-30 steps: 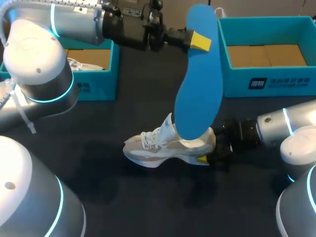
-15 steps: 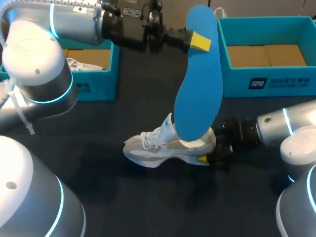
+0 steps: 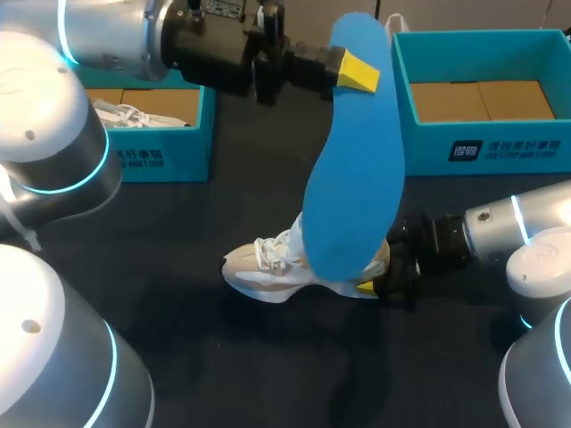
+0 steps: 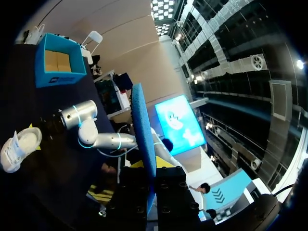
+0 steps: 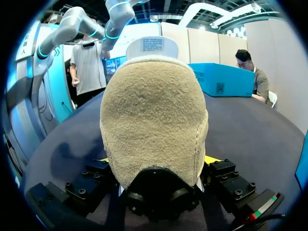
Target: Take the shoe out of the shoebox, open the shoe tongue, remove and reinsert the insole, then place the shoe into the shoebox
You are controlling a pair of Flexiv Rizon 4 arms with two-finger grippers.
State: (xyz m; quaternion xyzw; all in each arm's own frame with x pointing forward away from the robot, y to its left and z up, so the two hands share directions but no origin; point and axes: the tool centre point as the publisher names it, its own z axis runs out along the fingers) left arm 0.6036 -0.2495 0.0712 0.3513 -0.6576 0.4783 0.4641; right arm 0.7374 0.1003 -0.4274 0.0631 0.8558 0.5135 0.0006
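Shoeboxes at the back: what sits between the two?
Head view: the left end effector, gripping the blue insole, sits between left shoebox and right shoebox.

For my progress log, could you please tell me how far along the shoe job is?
Done: the shoe is out on the table, its blue insole removed. In hand: the left end effector holds that insole above it; the right end effector grips its heel. Left: reinserting, then boxing the shoe.

Dark table (image 3: 223, 357), second white shoe (image 3: 134, 116) far left
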